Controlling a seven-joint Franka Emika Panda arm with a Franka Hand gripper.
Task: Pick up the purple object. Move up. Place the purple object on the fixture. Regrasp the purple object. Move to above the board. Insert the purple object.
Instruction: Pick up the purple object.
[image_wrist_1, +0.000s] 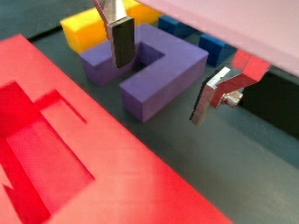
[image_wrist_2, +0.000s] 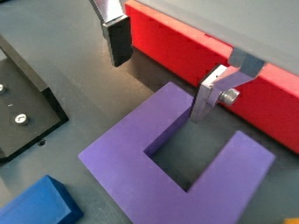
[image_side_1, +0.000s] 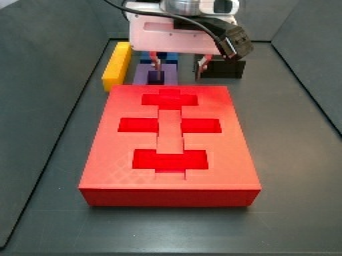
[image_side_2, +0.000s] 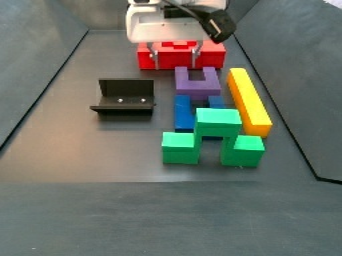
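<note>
The purple object (image_wrist_1: 158, 74) (image_wrist_2: 176, 166) lies flat on the floor next to the red board (image_wrist_1: 70, 149) (image_side_1: 171, 130). My gripper (image_wrist_1: 170, 70) (image_wrist_2: 163, 68) hangs open over it. One of the fingers (image_wrist_1: 121, 39) reaches down at the U's notch, and the other stands outside a prong, so the jaws straddle that prong without closing on it. In a side view the purple object (image_side_2: 198, 82) sits just in front of the board (image_side_2: 187, 50), under the gripper (image_side_2: 194, 55). The black fixture (image_side_2: 127, 98) (image_wrist_2: 17, 105) stands apart to one side.
A yellow bar (image_side_2: 249, 100) (image_side_1: 118, 65) lies along the purple object's far side. A blue block (image_side_2: 185, 110) (image_wrist_2: 41, 206) and a green block (image_side_2: 214, 135) lie beyond it, away from the board. Dark walls ring the floor.
</note>
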